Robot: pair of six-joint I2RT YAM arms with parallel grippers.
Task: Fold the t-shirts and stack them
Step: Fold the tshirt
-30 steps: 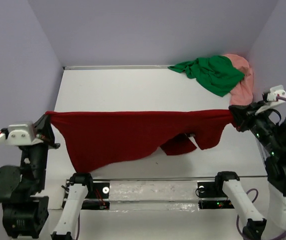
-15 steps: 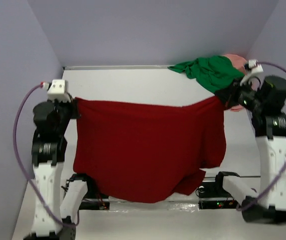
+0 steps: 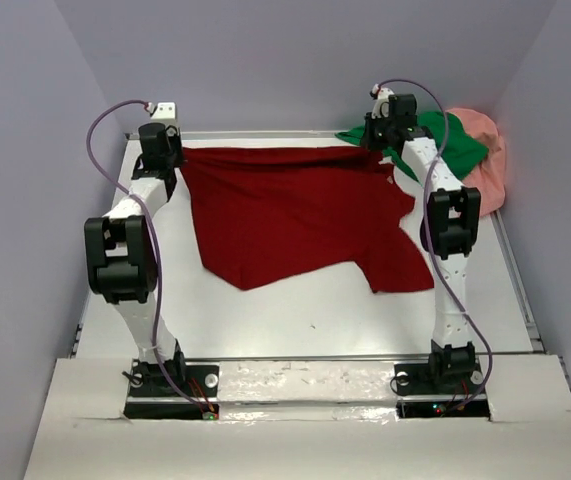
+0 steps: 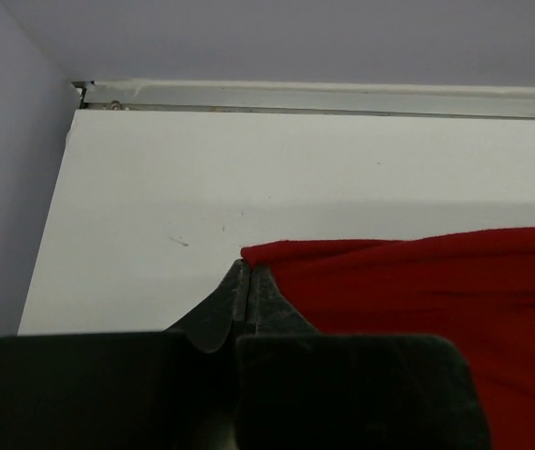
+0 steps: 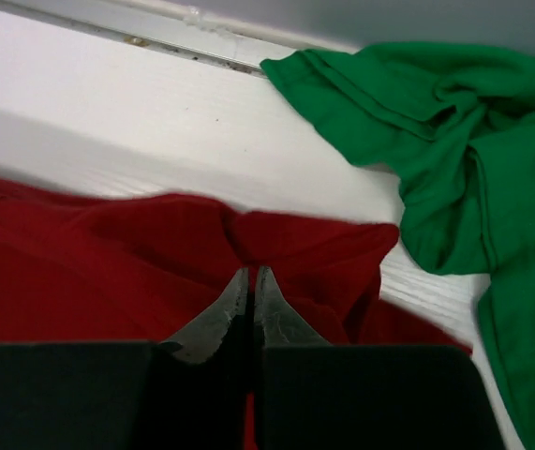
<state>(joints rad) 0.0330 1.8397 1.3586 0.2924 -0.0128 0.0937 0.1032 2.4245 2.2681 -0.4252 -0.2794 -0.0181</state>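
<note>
The dark red t-shirt (image 3: pixel 290 215) lies spread on the white table, its top edge stretched along the far side. My left gripper (image 3: pixel 177 152) is shut on its far left corner (image 4: pixel 276 251). My right gripper (image 3: pixel 373 143) is shut on its far right corner (image 5: pixel 276 239). The bright green t-shirt (image 3: pixel 443 145) lies crumpled at the far right, just right of the right gripper, and shows in the right wrist view (image 5: pixel 454 159). The salmon pink t-shirt (image 3: pixel 483 160) lies under and beside it.
A metal rail (image 3: pixel 255 133) runs along the table's far edge at the back wall. Purple walls close in the left and right sides. Both arms reach far out across the table.
Both arms swung the red shirt from hanging stretched above the near edge out to the far side and laid it down on the table. Both grippers stayed shut on its corners.
</note>
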